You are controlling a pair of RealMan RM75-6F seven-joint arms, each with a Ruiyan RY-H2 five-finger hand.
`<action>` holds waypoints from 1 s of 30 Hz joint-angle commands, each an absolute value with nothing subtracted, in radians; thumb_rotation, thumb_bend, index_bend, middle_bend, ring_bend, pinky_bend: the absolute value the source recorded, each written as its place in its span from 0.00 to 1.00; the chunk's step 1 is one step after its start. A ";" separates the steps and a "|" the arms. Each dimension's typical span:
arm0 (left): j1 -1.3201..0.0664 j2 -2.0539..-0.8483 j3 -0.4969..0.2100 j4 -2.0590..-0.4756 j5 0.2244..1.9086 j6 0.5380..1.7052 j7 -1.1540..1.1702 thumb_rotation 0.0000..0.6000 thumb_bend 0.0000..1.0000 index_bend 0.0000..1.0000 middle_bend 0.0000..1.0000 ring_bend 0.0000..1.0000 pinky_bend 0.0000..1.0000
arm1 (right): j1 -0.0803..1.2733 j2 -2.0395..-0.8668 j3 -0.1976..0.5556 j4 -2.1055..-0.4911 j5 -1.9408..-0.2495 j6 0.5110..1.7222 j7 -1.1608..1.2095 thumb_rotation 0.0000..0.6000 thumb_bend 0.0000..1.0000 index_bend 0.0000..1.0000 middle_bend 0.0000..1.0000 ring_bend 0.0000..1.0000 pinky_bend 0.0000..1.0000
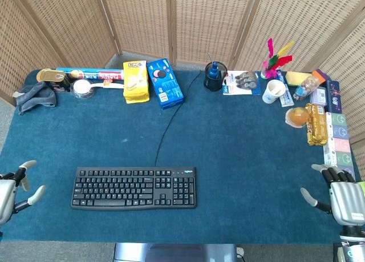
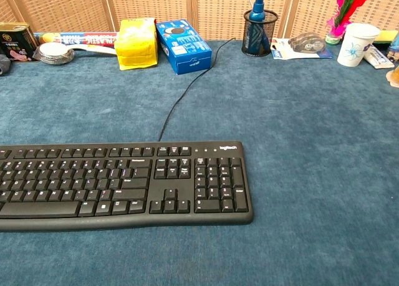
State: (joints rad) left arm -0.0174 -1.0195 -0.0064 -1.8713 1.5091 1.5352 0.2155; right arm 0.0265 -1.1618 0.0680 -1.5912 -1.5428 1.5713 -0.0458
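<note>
Left hand [image 1: 10, 189]: empty, fingers spread, front-left edge, nearest the keyboard [image 1: 134, 188]; approach level.
Right hand [image 1: 342, 196]: seemingly empty, fingers apart, front-right corner.

"logitech" on the keyboard [image 2: 124, 183] (top right corner, small grey letters)
</note>
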 commanded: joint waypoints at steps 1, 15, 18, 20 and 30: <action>-0.019 -1.016 -0.006 -1.870 1.505 1.531 0.217 0.00 0.15 0.22 0.88 0.80 0.61 | 0.026 -1.163 0.066 -1.590 -1.544 1.571 -0.046 0.00 0.30 0.26 0.31 0.28 0.28; -0.063 -1.015 0.019 -1.867 1.464 1.404 0.301 0.00 0.15 0.39 1.00 1.00 1.00 | 0.022 -1.159 0.068 -1.582 -1.543 1.578 -0.033 0.00 0.30 0.26 0.31 0.32 0.30; -0.078 -1.024 0.028 -1.876 1.449 1.363 0.317 0.00 0.15 0.39 1.00 1.00 1.00 | 0.019 -1.160 0.068 -1.578 -1.540 1.581 -0.029 0.00 0.30 0.26 0.31 0.33 0.30; -0.086 -1.035 0.031 -1.875 1.440 1.341 0.325 0.00 0.15 0.40 1.00 1.00 1.00 | 0.017 -1.161 0.068 -1.575 -1.539 1.582 -0.026 0.00 0.30 0.26 0.31 0.33 0.30; -0.132 -1.105 0.030 -1.847 1.402 1.259 0.354 0.00 0.15 0.40 1.00 1.00 1.00 | 0.011 -1.163 0.066 -1.565 -1.535 1.583 -0.018 0.00 0.30 0.26 0.31 0.33 0.30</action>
